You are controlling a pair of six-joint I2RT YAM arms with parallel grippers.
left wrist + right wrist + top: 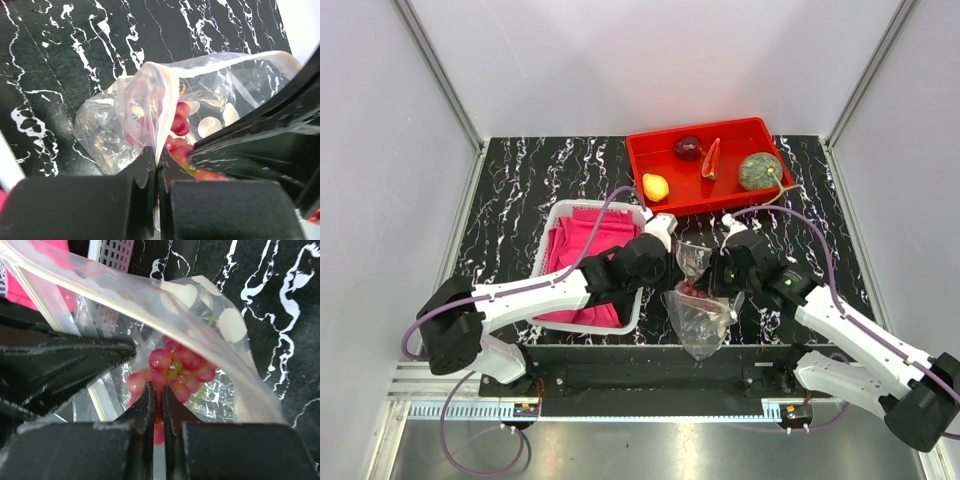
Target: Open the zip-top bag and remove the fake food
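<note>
The zip-top bag (702,318) lies at the near middle of the black marble table (520,190), between the two grippers. Its lower part hangs over the table's front edge and its mouth is raised. The mouth is spread open. A cluster of grapes (172,367) sits inside, seen through the clear dotted plastic.

The left gripper (156,160) has its fingers pressed together on a fold of the bag's rim at the left side of the mouth. The right gripper (156,392) has its fingers closed on the grapes, inside the bag's mouth. The two grippers face each other, close together at the mouth.

A white basket (552,225) stands just left of the bag and holds pink cloth (585,250). A red tray (735,140) stands at the far side of the table, well apart from the bag. It contains a lemon (655,187), a dark red fruit (689,147), a watermelon slice (711,158) and a green melon (760,171)
</note>
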